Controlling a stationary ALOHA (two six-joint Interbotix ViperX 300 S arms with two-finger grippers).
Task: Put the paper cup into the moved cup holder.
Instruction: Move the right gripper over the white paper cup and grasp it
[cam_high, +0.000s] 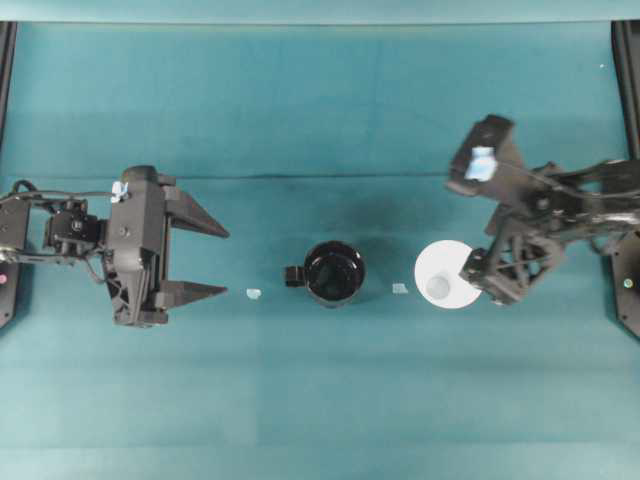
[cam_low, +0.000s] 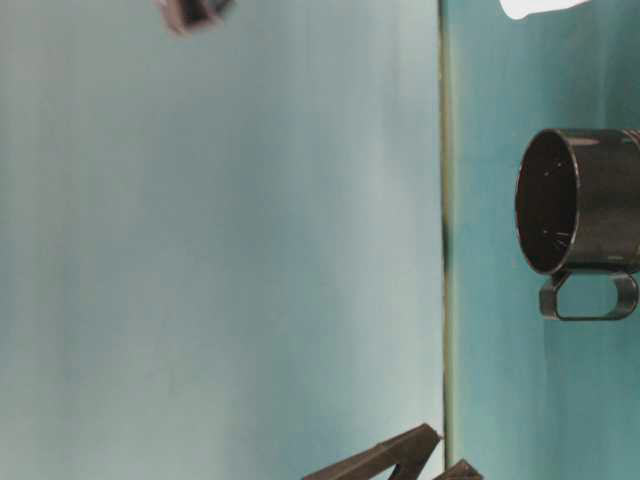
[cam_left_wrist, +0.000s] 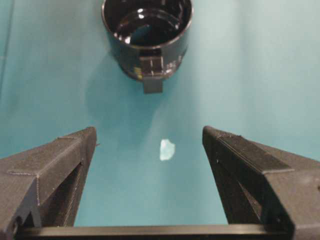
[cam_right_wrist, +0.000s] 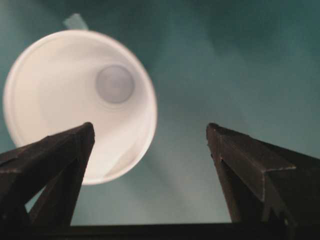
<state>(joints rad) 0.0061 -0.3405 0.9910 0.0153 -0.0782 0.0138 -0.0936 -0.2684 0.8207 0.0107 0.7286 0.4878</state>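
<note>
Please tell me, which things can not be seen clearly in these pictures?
- Paper cup, overhead view: the right end effector covers its right rim.
- Paper cup, table-level view: cut off by the top edge.
- Cup holder, table-level view: cut off at the right edge.
- Small pale scraps on the table: too small to identify.

Overhead looks straight down; table-level view, seemingly rotated sideways, shares cup holder (cam_high: 333, 272).
</note>
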